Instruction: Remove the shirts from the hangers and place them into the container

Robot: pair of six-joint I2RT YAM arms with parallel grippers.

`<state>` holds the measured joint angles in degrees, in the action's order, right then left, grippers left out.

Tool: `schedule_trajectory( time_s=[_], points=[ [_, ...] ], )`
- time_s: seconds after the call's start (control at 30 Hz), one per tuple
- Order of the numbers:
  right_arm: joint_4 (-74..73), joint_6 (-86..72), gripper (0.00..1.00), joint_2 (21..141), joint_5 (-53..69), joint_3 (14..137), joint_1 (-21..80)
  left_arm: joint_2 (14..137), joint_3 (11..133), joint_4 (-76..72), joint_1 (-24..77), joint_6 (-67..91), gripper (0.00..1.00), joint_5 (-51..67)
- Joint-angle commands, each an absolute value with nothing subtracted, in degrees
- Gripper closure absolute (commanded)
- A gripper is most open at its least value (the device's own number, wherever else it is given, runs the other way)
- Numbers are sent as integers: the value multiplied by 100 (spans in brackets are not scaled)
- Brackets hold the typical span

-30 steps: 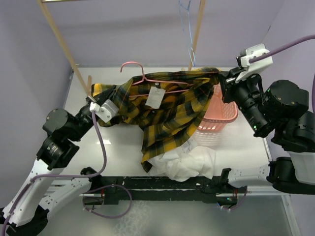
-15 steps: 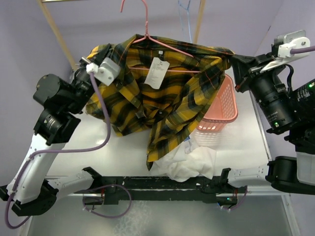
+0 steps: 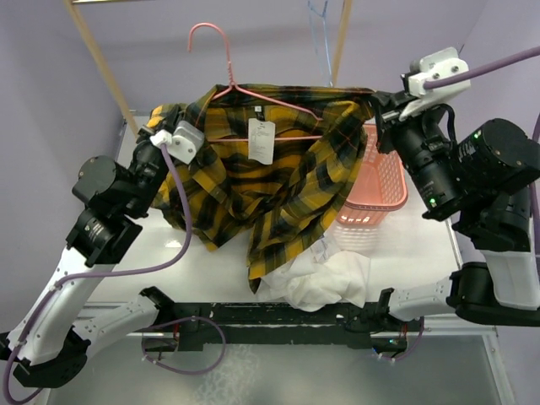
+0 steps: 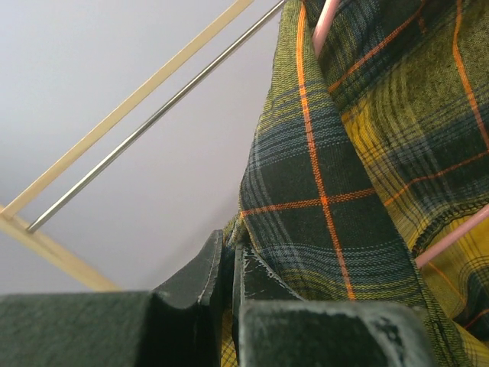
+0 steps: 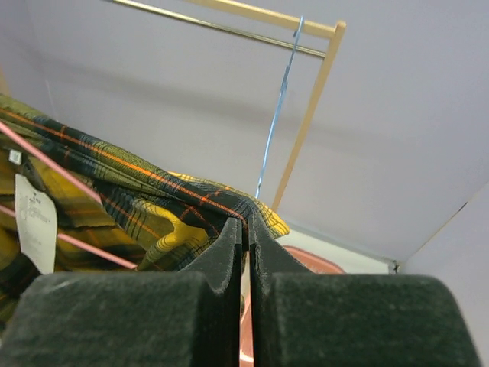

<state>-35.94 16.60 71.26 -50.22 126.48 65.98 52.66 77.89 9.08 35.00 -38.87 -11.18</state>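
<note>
The yellow-and-black plaid shirt [image 3: 270, 181] hangs spread in the air between my two grippers, above the table. The pink-red hanger [image 3: 221, 61] is still inside it, hook pointing up, and a white label [image 3: 261, 140] dangles at the collar. My left gripper [image 3: 160, 128] is shut on the shirt's left shoulder edge [image 4: 306, 191]. My right gripper [image 3: 376, 105] is shut on the right shoulder [image 5: 191, 202]. The white shirt [image 3: 325, 278] lies crumpled on the table by the near edge. The salmon-pink container [image 3: 384, 181] stands at the right, partly behind the plaid shirt.
The light blue hanger [image 3: 319, 29] hangs from the rack at the back [image 5: 279, 99]. Wooden rack poles slant up at the left [image 3: 97, 55] and right [image 3: 340, 42], with a metal bar [image 4: 153, 118] alongside. Purple walls close in the back and sides.
Both arms lifted the plaid shirt with its hanger off the table and spread it. Since half a second ago they have come down a little, and the hook has shifted left.
</note>
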Motion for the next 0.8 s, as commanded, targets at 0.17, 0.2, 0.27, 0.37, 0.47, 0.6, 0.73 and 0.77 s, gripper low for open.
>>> schedule_trajectory(
  time_s=[0.17,0.2,0.27,0.37,0.47,0.6,0.73,0.77],
  points=[
    [-594,4372,100,6373,-7570,12661,6574,4850,7537,-96,3221,-4739,100,-3812],
    [-366,4473,100,6241,-7644,12494,6595,4839,7604,-42,3225,-4688,100,-3772],
    [-1079,3820,100,6115,-7654,12480,6650,4814,7774,314,3226,-4306,100,-3480],
    [-3512,1817,100,6306,-7130,12752,6673,4861,7910,961,3221,-3591,100,-3022],
    [-5311,386,100,6711,-6110,12881,6674,4968,7922,1353,3225,-3146,100,-2303],
    [-5560,-317,100,6931,-4884,12362,6674,5394,8261,1910,3221,-2789,100,-1437],
    [-5174,-724,100,6956,-4155,11728,6672,5712,8136,1958,3226,-2529,100,-1075],
    [-5165,-798,100,6954,-4039,11603,6671,5702,7956,1841,3226,-2530,100,-1090]
  ],
)
